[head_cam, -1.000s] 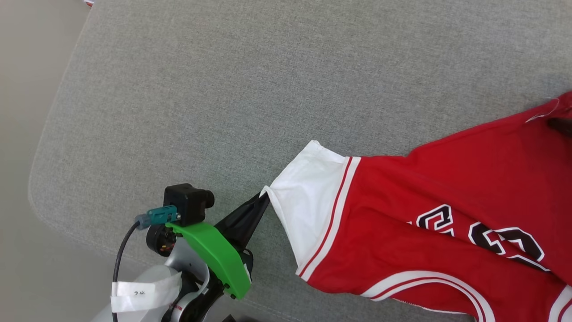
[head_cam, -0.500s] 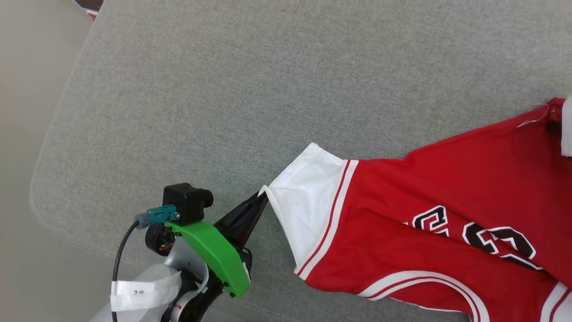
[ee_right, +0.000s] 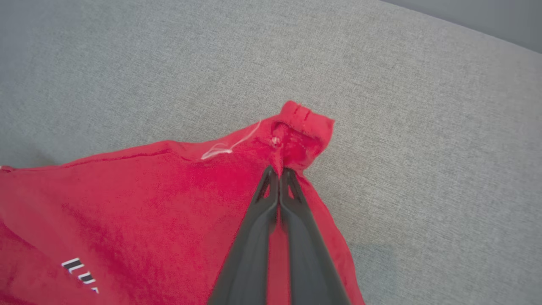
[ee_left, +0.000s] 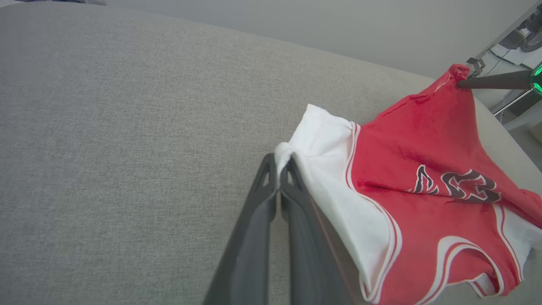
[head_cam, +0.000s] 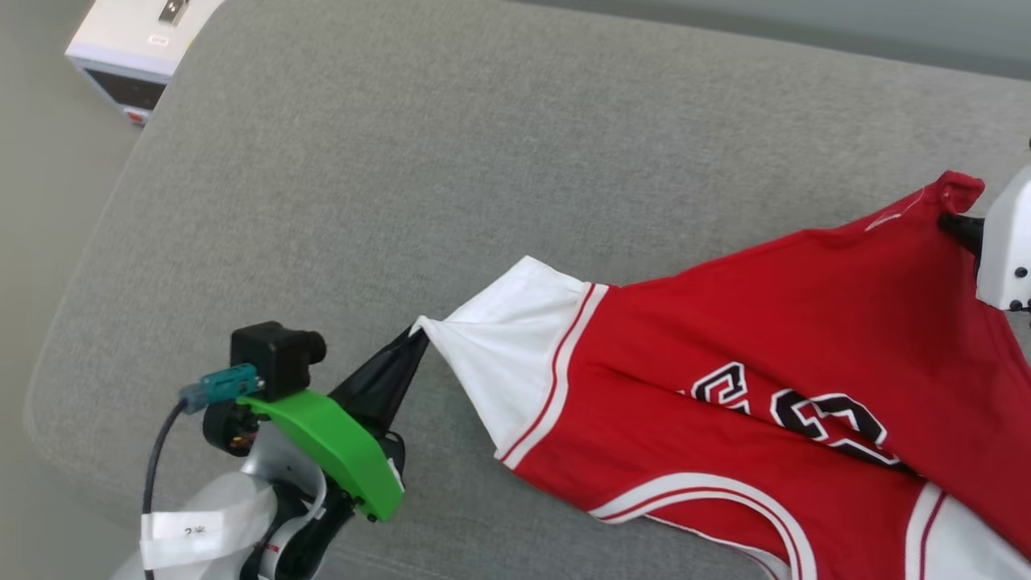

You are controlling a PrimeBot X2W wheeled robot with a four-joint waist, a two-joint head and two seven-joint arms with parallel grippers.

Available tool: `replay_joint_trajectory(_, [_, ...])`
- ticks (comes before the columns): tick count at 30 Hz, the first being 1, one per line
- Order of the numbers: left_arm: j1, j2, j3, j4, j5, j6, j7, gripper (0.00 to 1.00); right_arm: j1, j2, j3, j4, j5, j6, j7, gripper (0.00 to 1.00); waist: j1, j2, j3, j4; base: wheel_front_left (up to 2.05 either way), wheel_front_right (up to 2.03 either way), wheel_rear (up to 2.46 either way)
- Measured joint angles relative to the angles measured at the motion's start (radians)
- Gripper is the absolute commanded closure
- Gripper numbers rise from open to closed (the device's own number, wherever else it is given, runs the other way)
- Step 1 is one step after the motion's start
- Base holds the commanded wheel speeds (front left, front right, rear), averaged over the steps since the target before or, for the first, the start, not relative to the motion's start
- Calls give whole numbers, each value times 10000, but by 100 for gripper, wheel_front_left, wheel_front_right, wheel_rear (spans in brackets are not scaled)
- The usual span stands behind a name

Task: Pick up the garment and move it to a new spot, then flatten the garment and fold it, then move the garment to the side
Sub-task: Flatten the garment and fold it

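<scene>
The garment [head_cam: 773,338] is a red jersey with white sleeves and black-and-white numerals, stretched across the grey cushion [head_cam: 451,161] from the centre to the right. My left gripper [head_cam: 419,334] is shut on the tip of its white sleeve [ee_left: 322,140]; the two dark fingers [ee_left: 271,203] press together in the left wrist view. At the right edge, my right gripper [head_cam: 950,221] is shut on a red hem corner [ee_right: 302,127], its fingers [ee_right: 279,199] closed on the cloth. Between both grips the garment [ee_left: 427,140] lies mostly on the cushion.
The cushion's rounded left edge [head_cam: 56,354] drops to a pale floor. A white box-like device [head_cam: 141,44] stands beyond the cushion's far left corner. Bare grey fabric spreads behind and left of the garment.
The head camera has shifted, bringing the white device and the right gripper into view. The right gripper has shut on the red hem corner, and the garment now pulls tighter between both grips.
</scene>
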Motion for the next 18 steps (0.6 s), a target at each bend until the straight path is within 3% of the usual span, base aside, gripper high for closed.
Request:
replay_joint_trajectory(10, [278,849,1005,-792,52,543,-654,100,709,-508,13,-1093,616,0,-1522,100,0,0,-1128,-857,0,0,0])
replay_joint_trajectory(18, [262,1567,2046,-1797,290,1070,-1133,100,1315,-449,-372,-2249,802,0,-2357,100,0,0,-1992,-1516,0,0,0])
